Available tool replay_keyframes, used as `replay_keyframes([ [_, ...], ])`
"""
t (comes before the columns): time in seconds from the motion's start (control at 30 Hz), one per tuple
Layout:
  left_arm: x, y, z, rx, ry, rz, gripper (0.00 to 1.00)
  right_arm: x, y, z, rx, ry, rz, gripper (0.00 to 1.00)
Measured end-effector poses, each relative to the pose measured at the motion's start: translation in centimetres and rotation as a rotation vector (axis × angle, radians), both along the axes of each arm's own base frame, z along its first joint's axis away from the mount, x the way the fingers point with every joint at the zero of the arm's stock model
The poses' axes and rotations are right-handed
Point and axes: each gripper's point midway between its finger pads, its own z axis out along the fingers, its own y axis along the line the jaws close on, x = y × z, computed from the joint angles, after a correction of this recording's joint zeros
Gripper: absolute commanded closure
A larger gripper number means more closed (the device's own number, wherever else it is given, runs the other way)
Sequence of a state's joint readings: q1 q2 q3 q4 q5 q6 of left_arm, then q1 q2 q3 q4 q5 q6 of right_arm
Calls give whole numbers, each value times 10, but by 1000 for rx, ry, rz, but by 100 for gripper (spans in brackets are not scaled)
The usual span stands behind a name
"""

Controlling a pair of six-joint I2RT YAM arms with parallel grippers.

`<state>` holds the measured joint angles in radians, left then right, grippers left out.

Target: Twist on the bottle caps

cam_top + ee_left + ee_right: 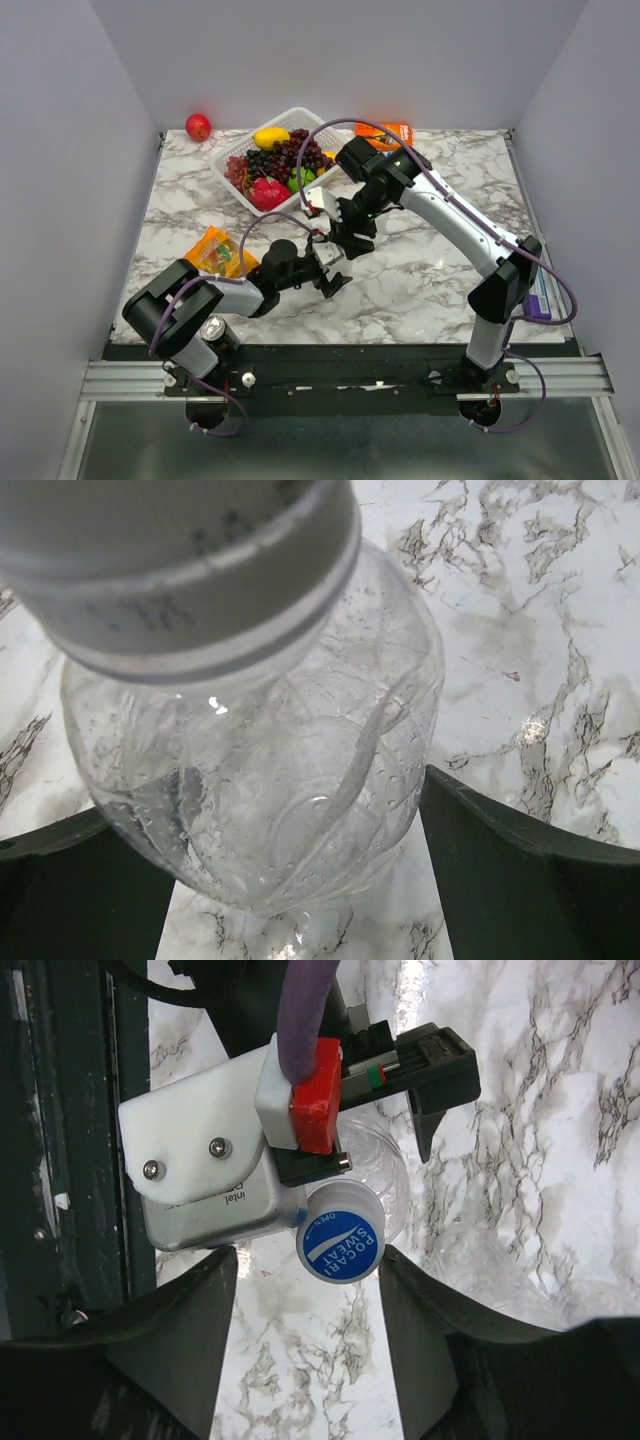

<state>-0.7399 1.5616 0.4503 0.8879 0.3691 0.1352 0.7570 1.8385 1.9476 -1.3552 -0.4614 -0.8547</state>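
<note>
plastic bottle (pixel 270 780), clear, upright at table (pixel 420 290) centre btwn left gripper (pixel 262 798) fingers, spread wide either side of body; contact hard to tell. just beyond, on neck: blue-topped cap (pixel 340 1242), looks seated. right gripper (pixel 305 1255) above, fingers apart, clear of cap both sides. step: screwing this cap, prob. near end. next: left clamps body, right pinches cap, checks tightness.

The surface (pixel 430 270) is white marble veined grey. The bottle (pixel 270 810) is clear and colourless; its cap (pixel 340 1243) has a blue top with white lettering and a white side. The apple (pixel 198 126) is red, the basket (pixel 226 152) white.
</note>
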Motion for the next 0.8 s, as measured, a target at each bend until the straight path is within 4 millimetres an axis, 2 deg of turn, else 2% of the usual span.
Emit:
replay_keyframes([
  [0.07,0,0,0,1,-1,2,1,0,0,0,0,2,-3,23],
  [0.23,2,2,-3,18,-5,10,1,0,0,1,1,5,-11,16],
  [0.27,2,3,-4,21,-6,11,1,0,0,2,2,3,-12,12],
  [0.3,2,3,-5,25,-6,12,1,0,1,3,5,1,-14,1],
  [0.8,4,15,-12,103,-14,8,1,5,3,12,23,-21,-30,1],
])
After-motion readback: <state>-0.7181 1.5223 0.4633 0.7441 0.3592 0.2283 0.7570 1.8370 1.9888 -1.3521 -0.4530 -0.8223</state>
